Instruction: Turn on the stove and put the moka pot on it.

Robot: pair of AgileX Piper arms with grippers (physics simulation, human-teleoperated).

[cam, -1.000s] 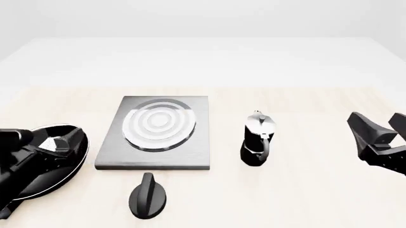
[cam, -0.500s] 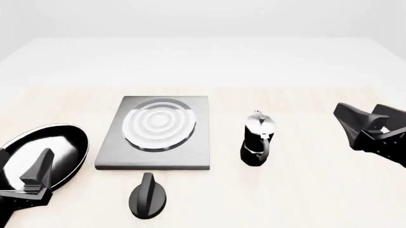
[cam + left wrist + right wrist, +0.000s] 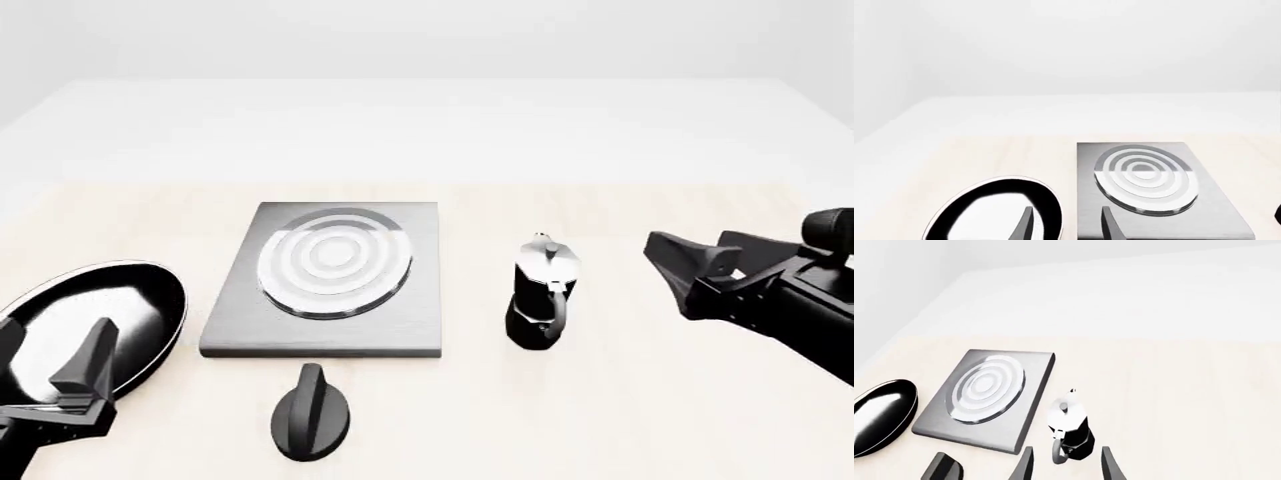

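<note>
The stove [image 3: 416, 310] is a grey metal slab with silver rings, left of centre in the front view. Its black oval knob [image 3: 311, 413] lies on the table just in front of it. The moka pot [image 3: 541, 295] stands upright to the stove's right, handle toward me. My right gripper [image 3: 694, 255] is open and empty, to the right of the pot and apart from it. In the right wrist view the pot [image 3: 1071, 432] sits just beyond the open right gripper [image 3: 1067, 465]. My left gripper [image 3: 51, 350] is open and empty, low at the front left over the pan.
A glossy black frying pan [image 3: 80, 320] lies left of the stove; it also shows in the left wrist view [image 3: 994, 210] beside the stove [image 3: 1147, 175]. The table's far half is white, the near half pale wood.
My right gripper has moved left toward the moka pot. My left gripper has pulled back and down to the front left, uncovering the pan. Pot, stove and knob have not moved.
</note>
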